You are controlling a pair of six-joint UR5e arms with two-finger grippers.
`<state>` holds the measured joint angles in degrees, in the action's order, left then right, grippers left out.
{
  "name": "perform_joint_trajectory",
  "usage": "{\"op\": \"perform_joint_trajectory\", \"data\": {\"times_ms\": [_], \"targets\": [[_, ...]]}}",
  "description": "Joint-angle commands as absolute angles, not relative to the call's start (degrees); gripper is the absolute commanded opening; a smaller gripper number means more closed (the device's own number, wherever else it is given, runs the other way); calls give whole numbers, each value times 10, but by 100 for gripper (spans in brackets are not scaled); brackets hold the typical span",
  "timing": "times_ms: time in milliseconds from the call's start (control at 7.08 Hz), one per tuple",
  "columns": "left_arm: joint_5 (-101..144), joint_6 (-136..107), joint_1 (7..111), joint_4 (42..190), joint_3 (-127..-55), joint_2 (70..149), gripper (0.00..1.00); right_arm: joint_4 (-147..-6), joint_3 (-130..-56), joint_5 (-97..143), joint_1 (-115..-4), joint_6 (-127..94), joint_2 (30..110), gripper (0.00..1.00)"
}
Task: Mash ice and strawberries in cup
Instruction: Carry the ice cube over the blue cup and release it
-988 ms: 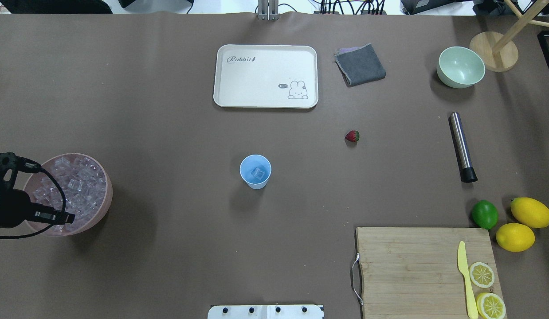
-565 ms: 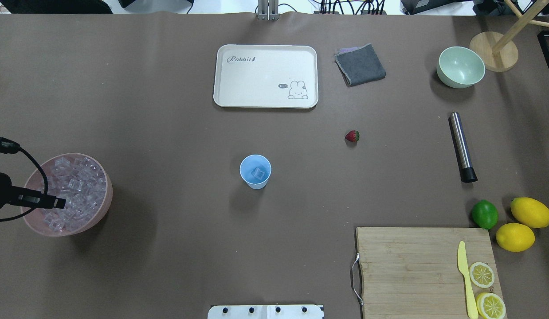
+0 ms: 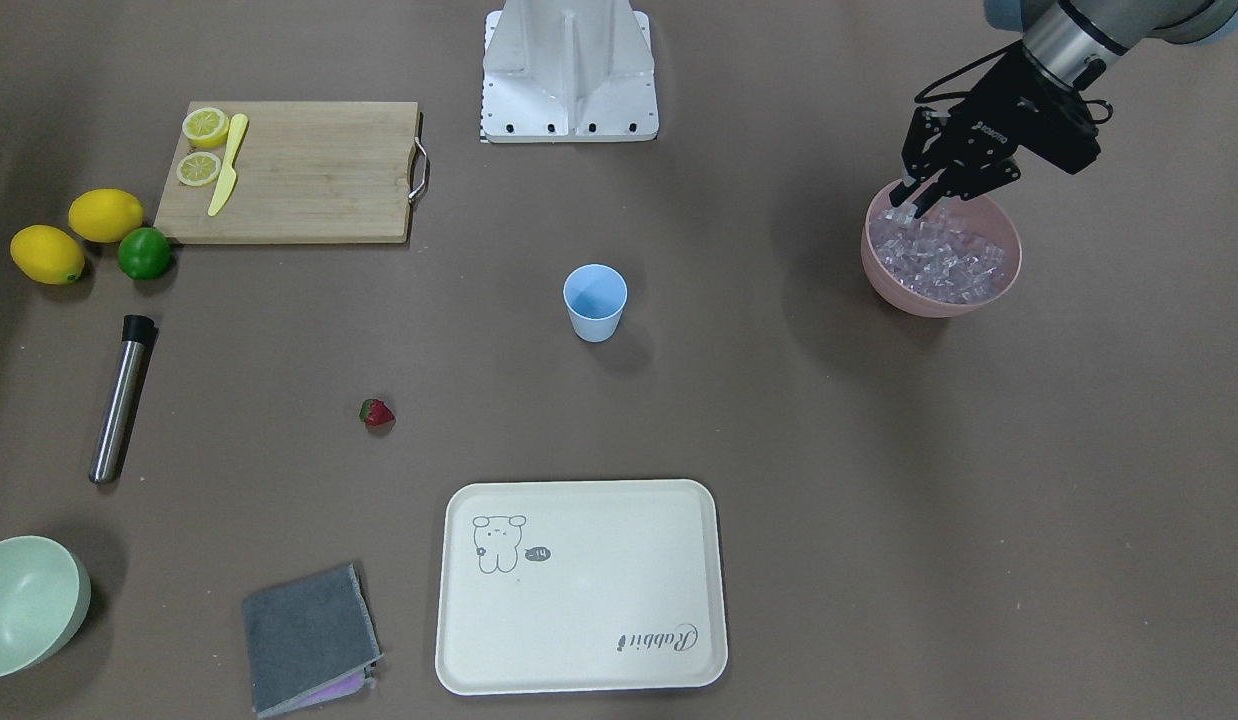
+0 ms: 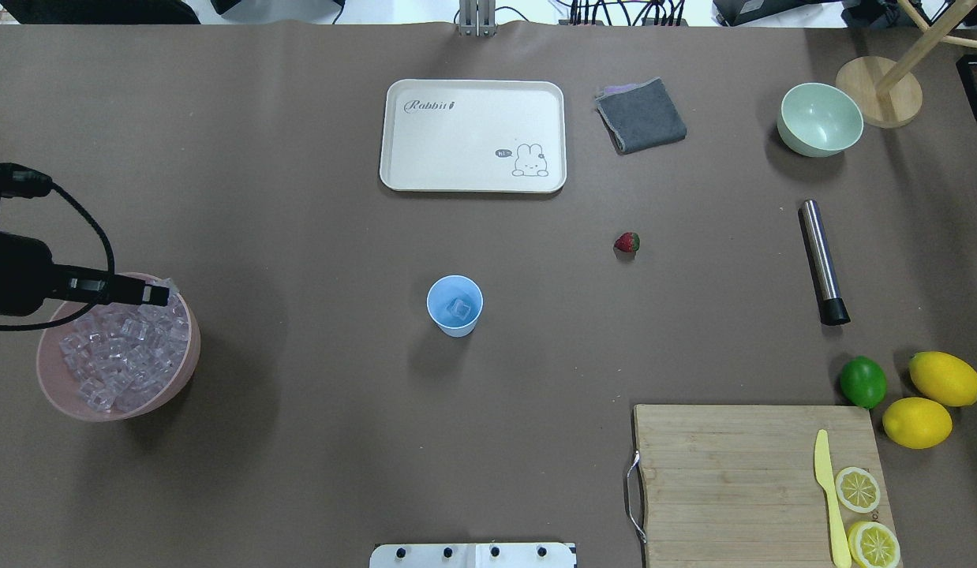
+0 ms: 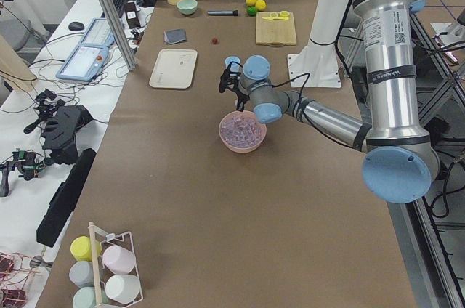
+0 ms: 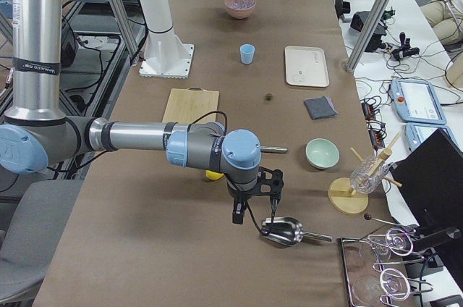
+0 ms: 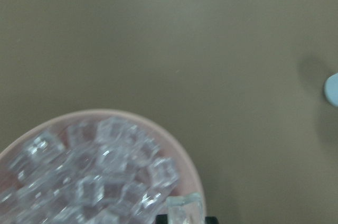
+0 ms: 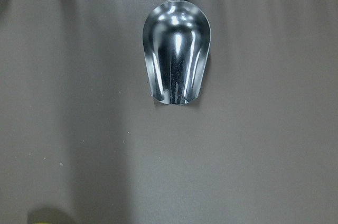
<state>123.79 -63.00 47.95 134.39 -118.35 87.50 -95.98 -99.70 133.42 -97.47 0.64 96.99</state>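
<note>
**Task items.** The cup [image 4: 454, 306] stands upright, mouth up, near the middle of the table [image 4: 299, 197], with one loose cube [image 4: 459, 308] inside. The strawberry [image 4: 627, 242] lies on its side, well apart from the cup. Its long axis runs across the table, and its green top points to the robot's right.

**Writing.** The tray [image 4: 457, 154] reads "Rabbit" beside a rabbit drawing. The white lettering on the left tool's body reads "ROBOTIQ".

**Arms.** The left arm slopes down, with the left tool [image 3: 911, 204] above the pink bowl [image 3: 934, 300] of ice [image 3: 944, 262]. Its fingers are clamped on one ice cube [image 7: 185, 209]. The right arm's forearm lies level. The right tool [image 6: 255, 211] points straight down over a metal scoop [image 8: 177, 71], and its fingers are apart.
</note>
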Motion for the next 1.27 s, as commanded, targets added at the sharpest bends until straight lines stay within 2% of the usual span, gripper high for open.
{"op": "perform_joint_trajectory", "data": {"times_ms": [0, 282, 424, 988, 1129], "targets": [[1221, -723, 455, 1296, -1171, 1005, 0, -960, -997, 1334, -975, 6, 970, 100], [1109, -739, 361, 1119, -1167, 1156, 0, -961, -994, 1334, -975, 6, 971, 100], [1035, -740, 312, 1087, -1138, 1207, 0, -960, -992, 1333, -975, 6, 970, 100], [978, -738, 285, 1156, -1007, 1233, 0, -961, -990, 1332, -975, 6, 971, 100], [969, -739, 272, 1158, -1002, 1235, 0, -961, -988, 1333, -975, 6, 971, 100]]}}
